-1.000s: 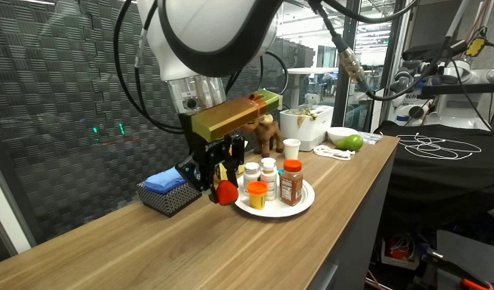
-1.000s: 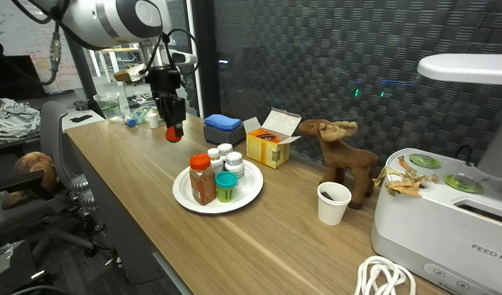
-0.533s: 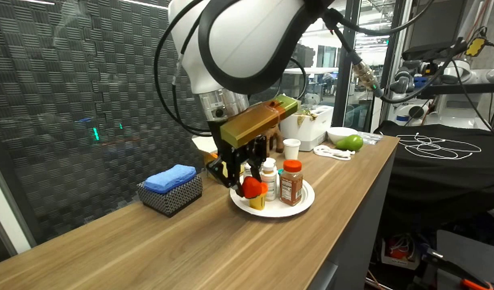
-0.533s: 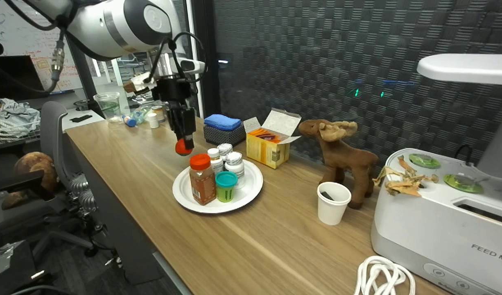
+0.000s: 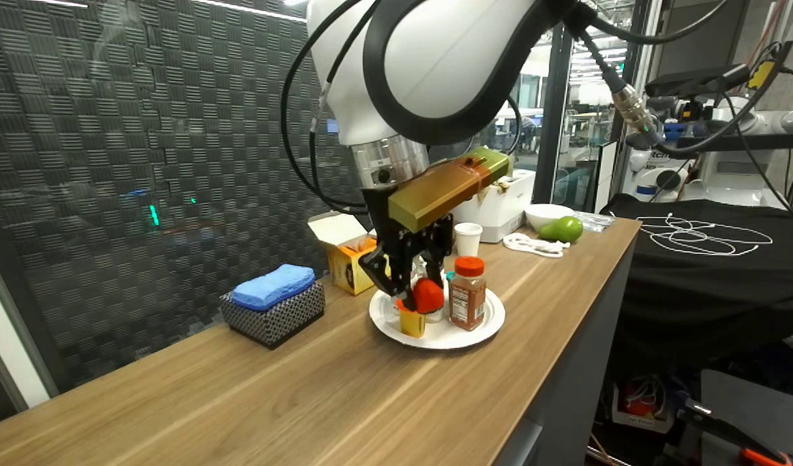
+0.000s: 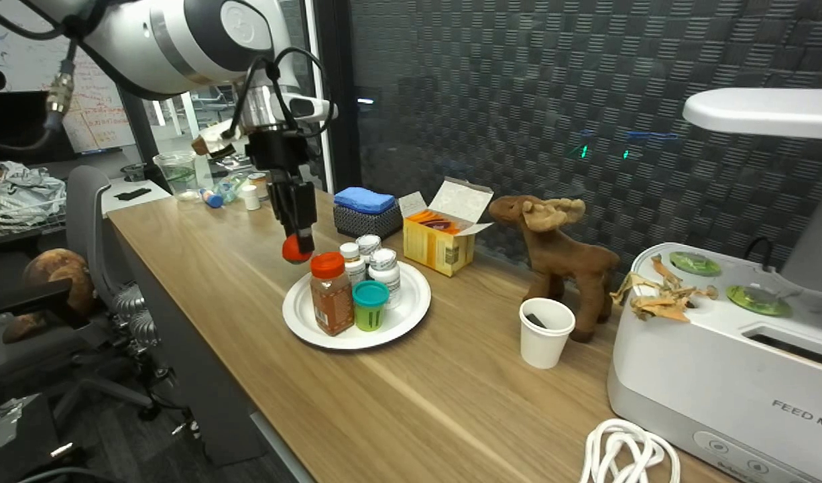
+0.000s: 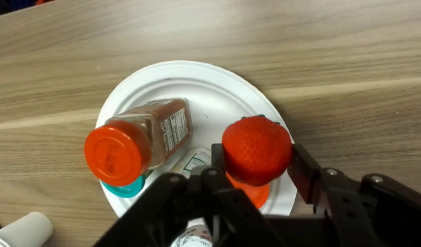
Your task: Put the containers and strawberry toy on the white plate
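As jaws hold strawberry [image 7: 257, 151], "FEED ME" planter [image 6: 713, 369]

Pale glare washes the tabletop [image 7: 176, 25] — high in wrist view.

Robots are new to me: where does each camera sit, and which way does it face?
In an exterior view: outside the robot, facing along the counter toward the planter; arm and gripper show.
In an exterior view: near that planter, facing back over the plate; arm and gripper show.
Wrist view: on the wrist, facing down at strawberry toy and plate; gripper shows, no arm.
Both exterior views share planter and plate, from roughly opposite ends.
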Controlling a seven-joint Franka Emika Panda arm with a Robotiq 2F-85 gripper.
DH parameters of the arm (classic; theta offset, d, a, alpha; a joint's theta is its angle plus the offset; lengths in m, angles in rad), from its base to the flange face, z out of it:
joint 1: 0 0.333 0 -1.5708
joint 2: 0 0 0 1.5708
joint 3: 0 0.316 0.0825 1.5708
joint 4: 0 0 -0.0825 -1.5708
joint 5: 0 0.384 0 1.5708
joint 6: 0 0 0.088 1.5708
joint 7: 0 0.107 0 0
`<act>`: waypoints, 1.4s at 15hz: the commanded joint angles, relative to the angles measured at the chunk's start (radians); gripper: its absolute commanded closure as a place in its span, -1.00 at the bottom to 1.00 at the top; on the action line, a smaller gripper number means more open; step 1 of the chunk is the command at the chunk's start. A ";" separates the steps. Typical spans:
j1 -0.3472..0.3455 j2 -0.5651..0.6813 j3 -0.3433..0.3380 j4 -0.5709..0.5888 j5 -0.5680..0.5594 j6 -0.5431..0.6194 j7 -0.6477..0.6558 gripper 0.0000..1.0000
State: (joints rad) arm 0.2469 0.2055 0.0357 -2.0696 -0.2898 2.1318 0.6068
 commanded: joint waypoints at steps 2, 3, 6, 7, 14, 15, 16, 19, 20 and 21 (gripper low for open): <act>-0.022 -0.078 0.012 -0.108 -0.037 0.073 0.013 0.50; -0.025 -0.083 0.011 -0.124 -0.038 0.078 0.012 0.50; -0.035 -0.092 0.009 -0.164 -0.047 0.095 0.015 0.50; -0.038 -0.093 0.009 -0.173 -0.051 0.104 0.015 0.50; -0.045 -0.084 0.003 -0.209 -0.151 0.254 0.031 0.50; -0.046 -0.082 0.002 -0.213 -0.160 0.266 0.033 0.50; -0.047 -0.083 0.002 -0.217 -0.167 0.274 0.032 0.50; -0.047 -0.084 0.001 -0.235 -0.195 0.290 0.026 0.50; -0.046 -0.085 0.001 -0.240 -0.209 0.291 0.026 0.50; -0.045 -0.085 0.000 -0.244 -0.225 0.293 0.031 -0.50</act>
State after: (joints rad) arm 0.2066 0.1532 0.0359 -2.2755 -0.4630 2.3902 0.6173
